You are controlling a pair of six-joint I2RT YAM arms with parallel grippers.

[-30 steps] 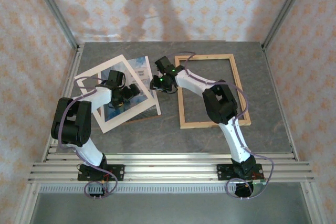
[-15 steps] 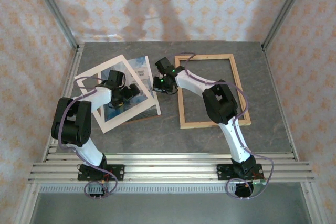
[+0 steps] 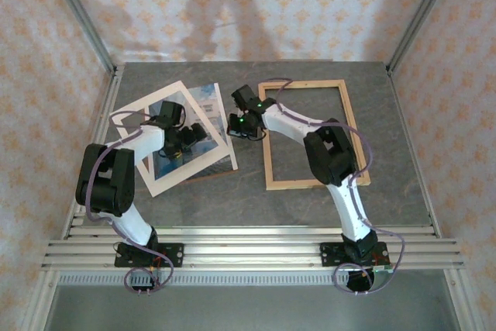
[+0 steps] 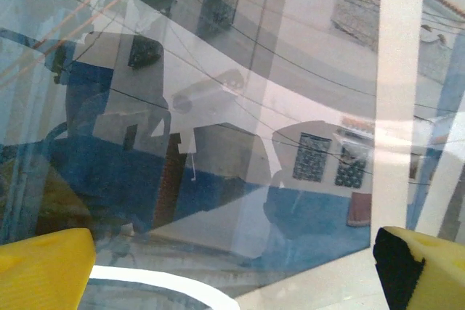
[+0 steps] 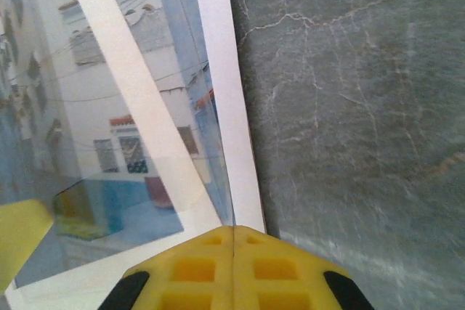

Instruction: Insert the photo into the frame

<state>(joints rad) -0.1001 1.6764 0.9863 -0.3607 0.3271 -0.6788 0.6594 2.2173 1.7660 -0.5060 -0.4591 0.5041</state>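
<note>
1. Locate the photo [image 3: 209, 106]. It lies flat on the left-centre of the surface [image 3: 387, 207], with the tilted cream-white mat [image 3: 147, 98] lying across it. The building print shows through the mat window and beyond its upper right side.

2. Check the right end effector [image 5: 232, 252]. Its yellow pads are closed together at the right edge of the photo. In the right wrist view the white border of the print runs straight into the seam between the pads. Do not treat this as a pinch on that edge.

3. Check the left end effector [image 4: 232, 274]. It stands wide open low over the mat window, one yellow pad at each lower corner of its wrist view. It holds nothing. You cannot tell from these views whether the pads touch the print.

4. Locate the frame [image 3: 306, 83]. It lies flat to the right of the photo, close beside it but apart. Grey surface shows inside its wooden rails, so nothing is loaded in it.

5. Assess progress. Judge the task as early: no grip on the photo edge is made yet. Remaining steps:
   - grip the photo and draw it out from under the mat;
   - carry it right, over the frame;
   - lay it square inside the rails.
</note>
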